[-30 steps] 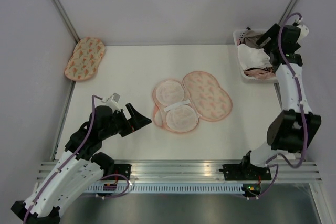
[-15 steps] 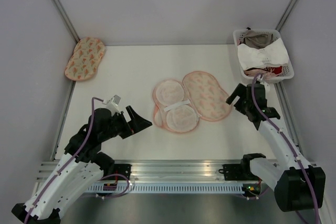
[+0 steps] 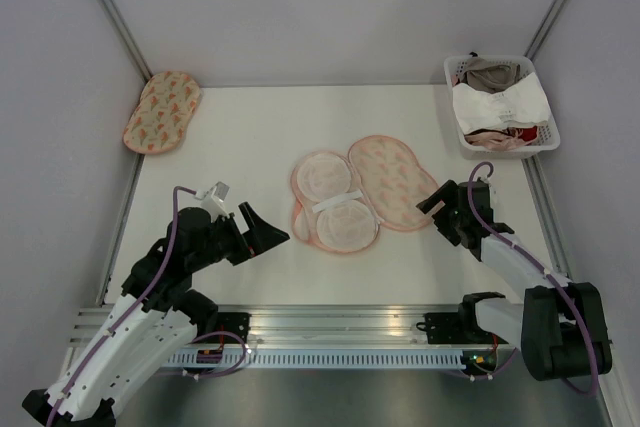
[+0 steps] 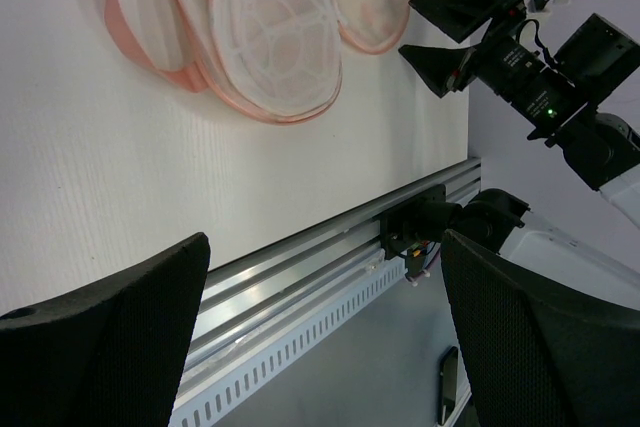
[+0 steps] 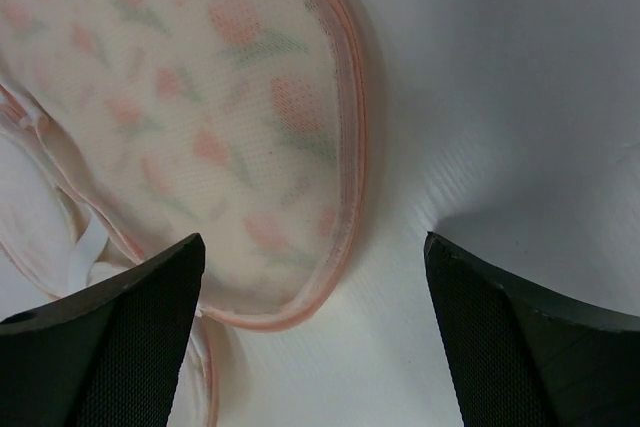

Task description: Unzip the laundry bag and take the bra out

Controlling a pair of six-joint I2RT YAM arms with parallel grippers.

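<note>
The laundry bag (image 3: 395,182) lies opened flat at the table's middle, its printed half on the right and its white mesh inside (image 3: 330,202) on the left. The white bra (image 3: 500,105) lies on top in the white basket (image 3: 549,134) at the far right. My right gripper (image 3: 432,212) is open and empty, low over the table at the bag's right edge; the right wrist view shows the pink zip edge (image 5: 345,147) between its fingers (image 5: 315,247). My left gripper (image 3: 262,225) is open and empty, left of the bag (image 4: 270,27).
A second, identical-looking pouch (image 3: 162,110) lies at the far left by the wall. The basket also holds a beige-grey garment (image 3: 490,75) and a pink one (image 3: 495,137). The metal rail (image 3: 340,319) runs along the near edge.
My right arm has swung from the basket down to the table beside the bag's right edge, with nothing in its gripper. The bra stays in the basket. The left arm has barely moved.
</note>
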